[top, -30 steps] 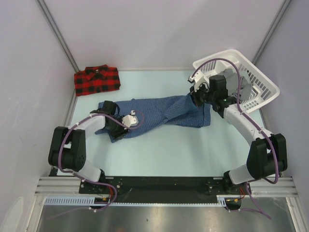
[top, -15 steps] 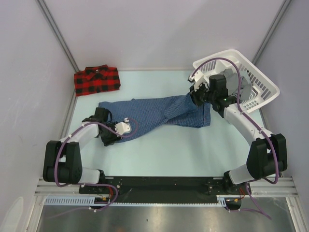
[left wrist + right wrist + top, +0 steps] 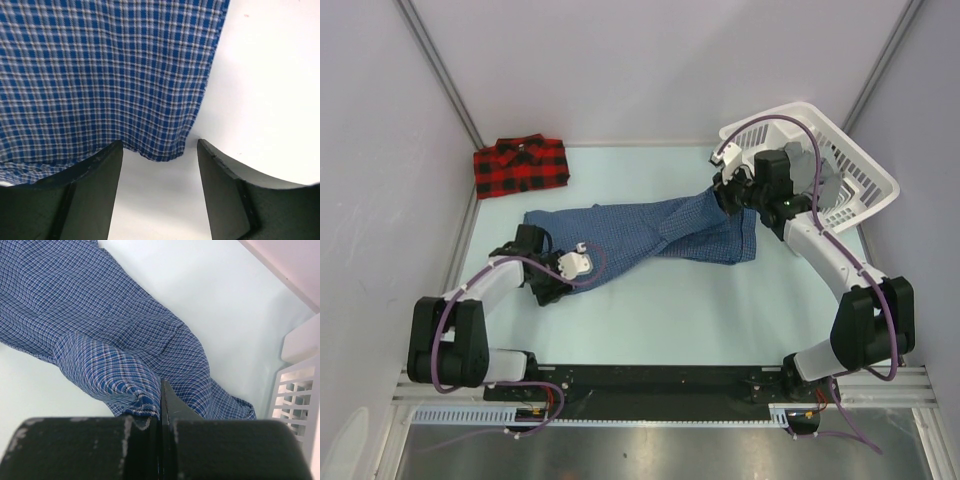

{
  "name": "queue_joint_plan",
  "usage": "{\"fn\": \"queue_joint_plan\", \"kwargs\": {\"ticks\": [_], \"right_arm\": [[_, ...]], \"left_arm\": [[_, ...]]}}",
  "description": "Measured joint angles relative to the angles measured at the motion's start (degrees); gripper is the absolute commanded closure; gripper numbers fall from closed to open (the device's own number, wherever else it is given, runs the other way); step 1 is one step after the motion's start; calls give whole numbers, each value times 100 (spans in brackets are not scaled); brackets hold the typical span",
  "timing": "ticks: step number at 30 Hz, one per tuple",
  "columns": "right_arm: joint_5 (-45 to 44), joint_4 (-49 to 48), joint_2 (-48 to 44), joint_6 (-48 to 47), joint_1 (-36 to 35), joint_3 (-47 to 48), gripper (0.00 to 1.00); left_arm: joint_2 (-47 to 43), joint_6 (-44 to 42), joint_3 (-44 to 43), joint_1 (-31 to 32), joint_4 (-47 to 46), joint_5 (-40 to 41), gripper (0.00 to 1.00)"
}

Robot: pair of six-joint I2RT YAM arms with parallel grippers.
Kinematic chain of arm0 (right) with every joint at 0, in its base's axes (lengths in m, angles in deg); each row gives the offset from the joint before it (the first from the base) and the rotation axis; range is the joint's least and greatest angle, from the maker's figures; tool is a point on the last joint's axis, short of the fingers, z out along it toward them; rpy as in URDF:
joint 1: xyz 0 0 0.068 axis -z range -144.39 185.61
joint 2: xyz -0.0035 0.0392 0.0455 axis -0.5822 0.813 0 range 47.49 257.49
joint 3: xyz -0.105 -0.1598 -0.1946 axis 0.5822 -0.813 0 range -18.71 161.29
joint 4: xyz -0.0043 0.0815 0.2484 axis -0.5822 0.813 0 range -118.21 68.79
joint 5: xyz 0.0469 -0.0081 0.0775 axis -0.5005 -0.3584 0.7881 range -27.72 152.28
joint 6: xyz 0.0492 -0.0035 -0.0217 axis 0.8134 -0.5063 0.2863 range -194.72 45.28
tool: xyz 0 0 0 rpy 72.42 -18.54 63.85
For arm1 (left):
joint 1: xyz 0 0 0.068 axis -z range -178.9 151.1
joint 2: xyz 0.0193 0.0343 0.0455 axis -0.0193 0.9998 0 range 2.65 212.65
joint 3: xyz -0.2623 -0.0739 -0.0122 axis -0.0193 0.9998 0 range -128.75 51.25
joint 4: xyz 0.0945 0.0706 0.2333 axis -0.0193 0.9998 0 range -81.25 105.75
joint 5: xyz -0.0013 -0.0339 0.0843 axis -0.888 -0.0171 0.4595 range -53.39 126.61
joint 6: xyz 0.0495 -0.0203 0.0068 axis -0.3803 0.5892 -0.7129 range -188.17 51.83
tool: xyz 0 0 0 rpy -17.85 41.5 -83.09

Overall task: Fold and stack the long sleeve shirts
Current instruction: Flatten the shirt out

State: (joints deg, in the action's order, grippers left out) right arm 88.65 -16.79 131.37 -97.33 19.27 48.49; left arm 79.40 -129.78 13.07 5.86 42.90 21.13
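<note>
Fingers (image 3: 95, 190) of left gripper (image 3: 159, 147) parted, gripping nothing, hem of blue check shirt (image 3: 100, 70) just ahead of the tips. Right gripper (image 3: 161, 390) clamped on a raised fold of same shirt, white basket (image 3: 300, 385) just beside. Red plaid shirt (image 3: 520, 166) folded, well beyond left fingers.

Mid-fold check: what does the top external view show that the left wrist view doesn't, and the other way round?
Only top external: the folded red plaid shirt at the far left, the white basket, and the right tool shut on the blue shirt at its far right end. Only left wrist: the left tool open, the shirt's hem corner between its fingers, unclamped. Both: the blue shirt spread on the pale table.
</note>
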Motion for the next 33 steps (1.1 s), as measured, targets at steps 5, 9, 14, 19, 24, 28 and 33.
{"fn": "queue_joint_plan", "kwargs": {"ticks": [5,9,14,19,24,28,33], "right_arm": [[-2,-7,72,0,0,2,100],[-7,-4,175,-15,0,20,100],[-37,22,262,-44,20,210,100],[-111,-57,402,-39,225,778,100],[-358,-490,708,184,518,1969,100],[-597,-1023,822,367,553,2881,100],[-931,-1576,772,437,404,3709,100]], "left_arm": [[81,160,2,225,-374,33,36],[240,328,-52,363,-697,28,78],[448,522,-264,286,-605,-39,100],[516,1034,-1567,-306,179,-262,100],[487,1823,-3836,-717,15,-321,100],[192,2417,-4704,-726,-463,-221,100],[-361,2887,-5180,-715,-981,79,100]]}}
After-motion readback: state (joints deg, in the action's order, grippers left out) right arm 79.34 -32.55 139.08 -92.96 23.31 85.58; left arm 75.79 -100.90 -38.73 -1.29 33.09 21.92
